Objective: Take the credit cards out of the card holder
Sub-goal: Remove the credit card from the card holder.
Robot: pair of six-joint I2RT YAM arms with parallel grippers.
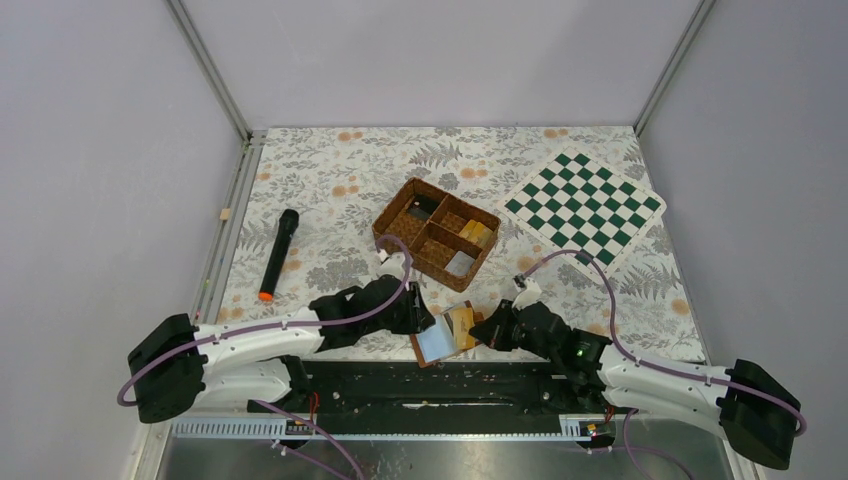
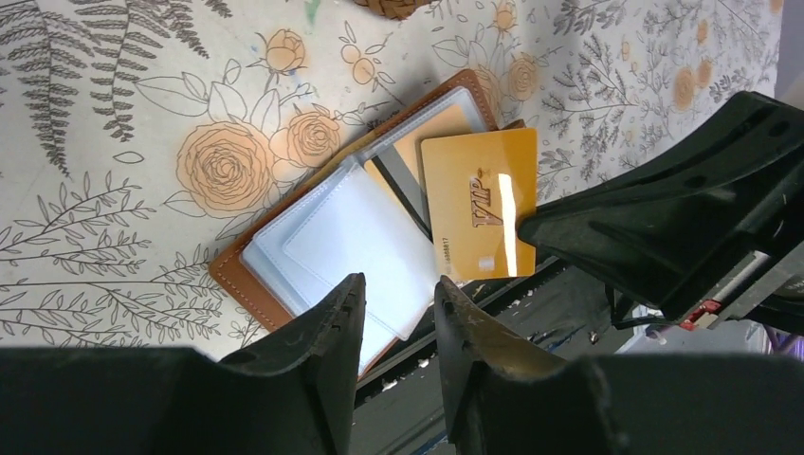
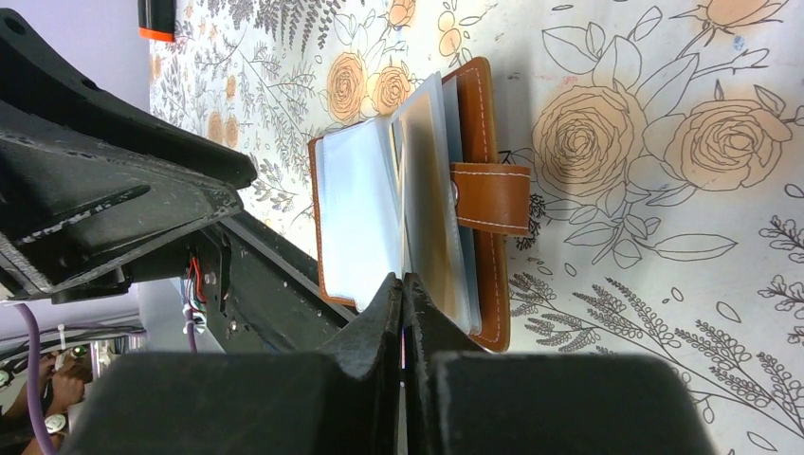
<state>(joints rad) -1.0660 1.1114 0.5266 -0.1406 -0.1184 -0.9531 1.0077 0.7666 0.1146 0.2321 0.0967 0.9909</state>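
The brown card holder [image 1: 433, 345] lies open at the table's near edge, its blue-grey sleeves up; it also shows in the left wrist view [image 2: 248, 280] and the right wrist view [image 3: 482, 104]. A gold VIP credit card [image 2: 479, 204] sticks out over its right half, also seen from above [image 1: 463, 321]. My right gripper [image 1: 480, 330] is shut on that card's corner, seen edge-on between the jaws [image 3: 403, 284]. Another gold card [image 2: 427, 142] sits inside a clear sleeve. My left gripper [image 2: 398, 296] is open over the holder's far left corner.
A woven three-compartment basket [image 1: 436, 232] stands just behind the holder. A green-and-white chessboard [image 1: 585, 205] lies at the back right. A black microphone with an orange tip [image 1: 278, 254] lies to the left. The black base rail [image 1: 430, 382] runs right beside the holder.
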